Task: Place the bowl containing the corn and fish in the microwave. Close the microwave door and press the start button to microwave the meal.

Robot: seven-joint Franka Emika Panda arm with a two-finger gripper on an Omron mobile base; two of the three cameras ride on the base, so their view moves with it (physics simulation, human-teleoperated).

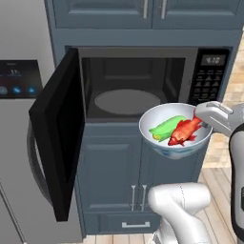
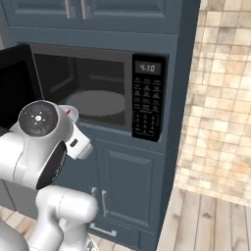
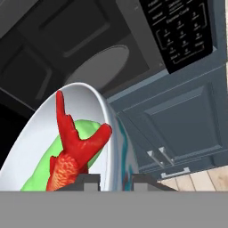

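The white bowl (image 1: 164, 143) hangs in the air just in front of the microwave (image 1: 138, 55), below and right of its opening. Inside it lie the green corn (image 1: 166, 127) and the red-orange fish (image 1: 185, 131). My gripper (image 3: 115, 180) is shut on the bowl's right rim (image 3: 111, 147), one finger inside and one outside; the hand (image 1: 214, 116) comes in from the right. The microwave door (image 1: 59, 128) stands wide open to the left. The pale turntable (image 1: 126, 101) inside carries nothing. The keypad panel (image 2: 149, 103) is on the right.
A grey fridge (image 1: 19, 143) stands left of the open door. Blue cabinet doors (image 1: 119, 167) are below the microwave, more cabinets (image 1: 143, 12) above. A tiled wall (image 2: 220, 98) and wooden floor (image 2: 211, 220) lie to the right. My own arm (image 2: 44, 142) hides the bowl in the right base view.
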